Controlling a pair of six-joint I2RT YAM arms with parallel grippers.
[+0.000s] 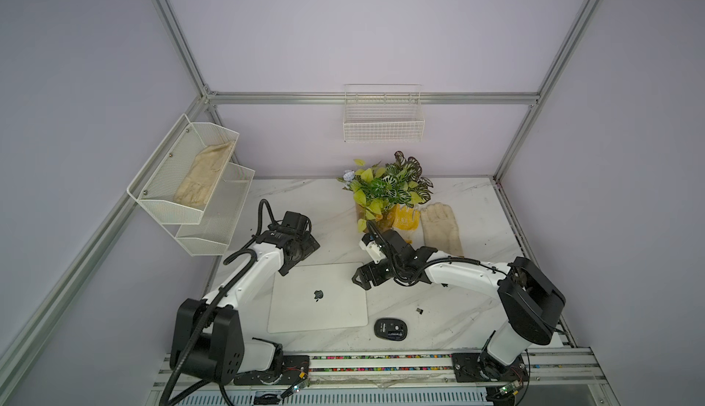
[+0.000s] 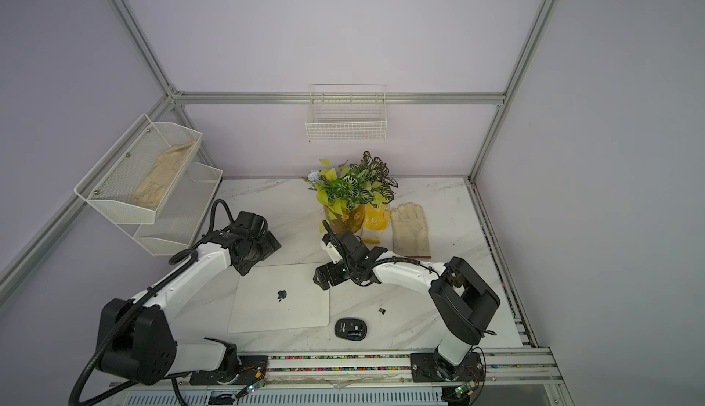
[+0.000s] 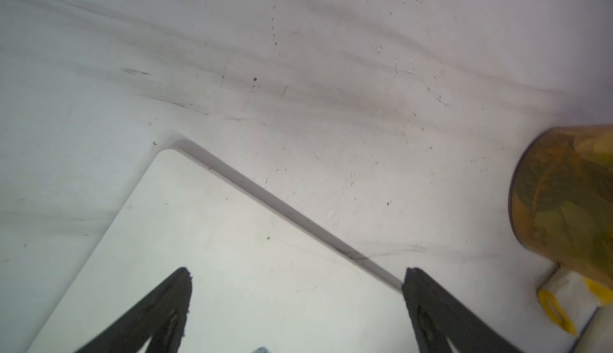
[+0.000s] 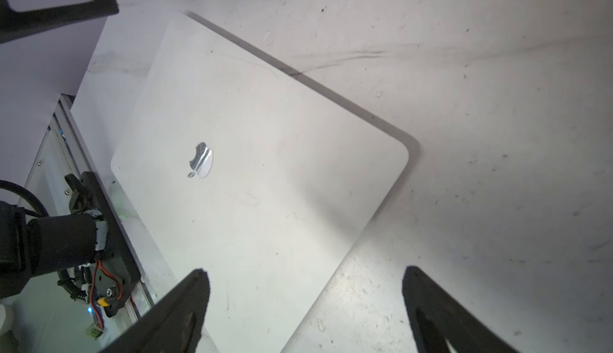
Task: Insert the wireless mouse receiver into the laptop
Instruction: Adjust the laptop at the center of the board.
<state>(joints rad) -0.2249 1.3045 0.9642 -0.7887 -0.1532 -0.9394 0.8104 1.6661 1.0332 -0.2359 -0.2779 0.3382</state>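
Note:
The laptop [image 1: 297, 308] [image 2: 259, 308] lies shut on the marble table, with its dark apple logo facing up. The wireless mouse receiver [image 1: 419, 311] [image 2: 381, 311] is a tiny dark stub on the table, right of the laptop and behind the black mouse [image 1: 390, 328] [image 2: 351, 328]. My left gripper [image 1: 301, 257] [image 3: 297, 273] hangs open over the far left corner of the laptop [image 3: 215, 251]. At the far right corner of the laptop [image 4: 265, 168], my right gripper [image 1: 360, 280] [image 4: 305, 271] stands open, well behind the receiver. Neither holds anything.
A potted plant [image 1: 381, 194] [image 3: 564, 202] stands behind the right gripper, with a yellow glove [image 1: 406, 219] and a beige glove [image 1: 440, 228] beside it. A mesh shelf [image 1: 187, 179] holding a glove hangs at the left wall. A wire basket [image 1: 383, 117] hangs on the back wall.

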